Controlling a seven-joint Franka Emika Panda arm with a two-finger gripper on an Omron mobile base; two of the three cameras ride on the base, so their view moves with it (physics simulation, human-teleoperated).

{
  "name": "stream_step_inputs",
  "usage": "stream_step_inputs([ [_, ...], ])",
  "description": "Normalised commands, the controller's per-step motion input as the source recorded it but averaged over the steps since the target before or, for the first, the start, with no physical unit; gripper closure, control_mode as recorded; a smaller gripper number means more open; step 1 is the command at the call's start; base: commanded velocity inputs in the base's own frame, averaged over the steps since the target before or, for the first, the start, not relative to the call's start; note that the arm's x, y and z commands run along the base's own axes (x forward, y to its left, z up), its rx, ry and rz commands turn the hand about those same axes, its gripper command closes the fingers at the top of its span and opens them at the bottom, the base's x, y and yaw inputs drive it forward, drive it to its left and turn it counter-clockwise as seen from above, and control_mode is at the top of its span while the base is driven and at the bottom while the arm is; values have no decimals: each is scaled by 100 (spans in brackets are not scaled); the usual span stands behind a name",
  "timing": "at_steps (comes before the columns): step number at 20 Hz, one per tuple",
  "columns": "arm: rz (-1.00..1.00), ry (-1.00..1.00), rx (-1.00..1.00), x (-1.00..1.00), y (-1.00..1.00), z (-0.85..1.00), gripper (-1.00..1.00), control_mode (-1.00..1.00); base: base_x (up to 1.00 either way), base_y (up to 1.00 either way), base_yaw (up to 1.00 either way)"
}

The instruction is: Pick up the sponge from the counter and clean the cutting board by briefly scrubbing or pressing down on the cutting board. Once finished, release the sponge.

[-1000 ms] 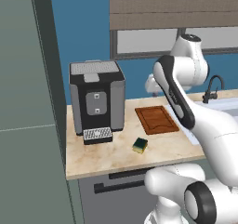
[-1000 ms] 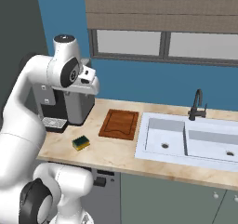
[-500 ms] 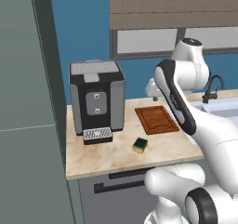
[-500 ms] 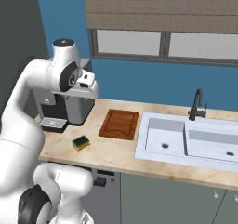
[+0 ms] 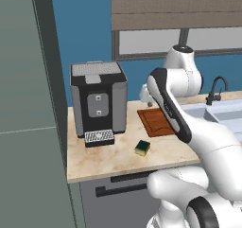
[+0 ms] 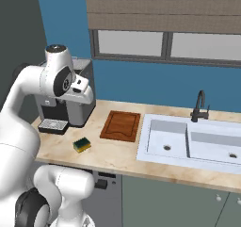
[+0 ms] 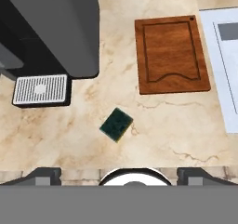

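In the left base view the robot's white arm covers the right part of the cutting board [image 5: 153,122] and most of the sink [image 5: 222,112]; in the hand view the sink [image 7: 222,56] is cut off by the right edge and the coffee machine [image 7: 51,28] by the top and left edges; the gripper's fingertips [image 7: 46,174] barely show at the bottom.

sponge [image 7: 116,124]: yellow, green top | cutting board [image 7: 170,54]: reddish-brown | counter [image 7: 162,125]: beige marble
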Motion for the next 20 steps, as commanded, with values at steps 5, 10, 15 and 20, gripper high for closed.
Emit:
stream_step_inputs([
  [5,-16,2,0,0,23,-27,-100,-100,0,0,0],
  [10,-10,9,0,1,2,-44,-100,-100,0,0,0],
  [15,-8,12,-2,20,0,-49,-100,-100,0,0,0],
  [20,-3,3,-4,27,0,-45,-100,-100,0,0,0],
])
